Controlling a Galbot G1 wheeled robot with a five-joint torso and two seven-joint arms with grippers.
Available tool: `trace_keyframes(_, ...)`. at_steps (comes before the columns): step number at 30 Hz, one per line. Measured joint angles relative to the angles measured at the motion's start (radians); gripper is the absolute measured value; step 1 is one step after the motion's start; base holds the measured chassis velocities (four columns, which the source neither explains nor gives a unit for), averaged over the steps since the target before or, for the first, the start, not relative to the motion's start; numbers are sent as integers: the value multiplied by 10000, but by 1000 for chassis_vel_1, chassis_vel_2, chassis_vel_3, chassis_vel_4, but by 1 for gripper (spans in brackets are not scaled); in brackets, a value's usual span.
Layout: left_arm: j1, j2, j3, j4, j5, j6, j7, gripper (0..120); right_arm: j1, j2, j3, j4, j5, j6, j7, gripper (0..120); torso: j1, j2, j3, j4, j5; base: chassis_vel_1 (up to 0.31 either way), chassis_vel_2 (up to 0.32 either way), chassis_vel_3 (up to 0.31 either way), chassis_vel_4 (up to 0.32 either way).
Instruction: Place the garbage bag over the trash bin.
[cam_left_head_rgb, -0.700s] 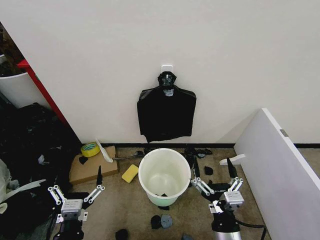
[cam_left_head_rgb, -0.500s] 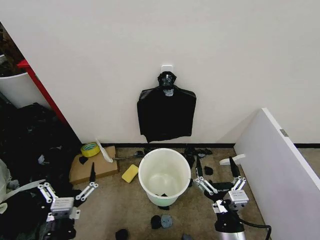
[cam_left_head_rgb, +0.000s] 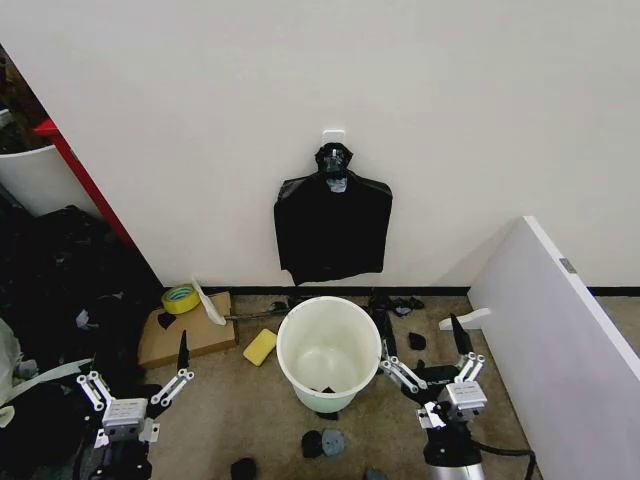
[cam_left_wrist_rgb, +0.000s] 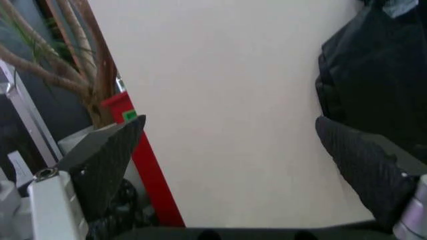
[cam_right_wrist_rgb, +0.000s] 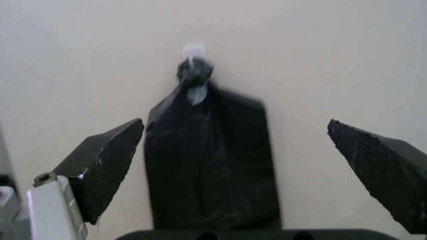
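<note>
The trash bin (cam_left_head_rgb: 298, 372), round and white, stands open on the carpet below the wall, with a small black scrap on its bottom. The garbage bag is in view. A flat bundle of black bags (cam_left_head_rgb: 333, 225) hangs from a wall hook above the bin; both wrist views face it (cam_right_wrist_rgb: 210, 165) (cam_left_wrist_rgb: 380, 75). My left gripper (cam_left_head_rgb: 132, 372) is high at the bin's left, open and empty (cam_left_wrist_rgb: 230, 125). On the bin's right my right gripper (cam_left_head_rgb: 420, 342) is well above the rim, also open and empty (cam_right_wrist_rgb: 235, 125).
A white board (cam_left_head_rgb: 560, 330) leans at the right. Left of the bin lie a cardboard piece (cam_left_head_rgb: 185, 335), a yellow tape roll (cam_left_head_rgb: 180, 298) and a yellow sponge (cam_left_head_rgb: 260, 347). A dark pile (cam_left_head_rgb: 60, 290) and a red-edged white tub (cam_left_head_rgb: 35, 175) fill the left. Black scraps (cam_left_head_rgb: 322, 441) dot the floor.
My left gripper has sunk lower and drifted left, away from the bin. The right gripper shifted slightly right, then back left. Both stayed open.
</note>
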Motion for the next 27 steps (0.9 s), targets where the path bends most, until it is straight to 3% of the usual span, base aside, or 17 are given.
trace_keyframes(9, 175, 266, 241, 509, -560, -300, 139, 100, 2257, -660, -231, -1162, 1704, -1531, -786, 100, 0, 0, 0, -6, -3, 0, 0, 0, 0)
trace_keyframes(13, 319, 126, 141, 552, -476, -583, 153, 100, 3268, -897, -494, -1650, 2623, -2108, -945, 100, 0, 0, 1, 6, 0, 0, 0, 0, 0)
trace_keyframes(16, 418, 3, 32, 566, -306, -734, 153, 100, 4093, -1131, -703, -2134, 3619, -2571, -1154, 100, 0, 0, 1, 0, 0, 0, 0, 0, 0)
trace_keyframes(24, 433, -240, -173, 572, -80, -873, 113, 100, 6135, -1644, -798, -3224, 6423, -2983, -2206, 100, 0, -1, 1, -1, 0, 0, 0, 0, 0)
trace_keyframes(27, 399, -288, -117, 567, 41, -880, 110, 100, 6638, -1671, -842, -3356, 6734, -3149, -2266, 100, 1, -1, 1, 0, -2, 0, 0, 0, 0)
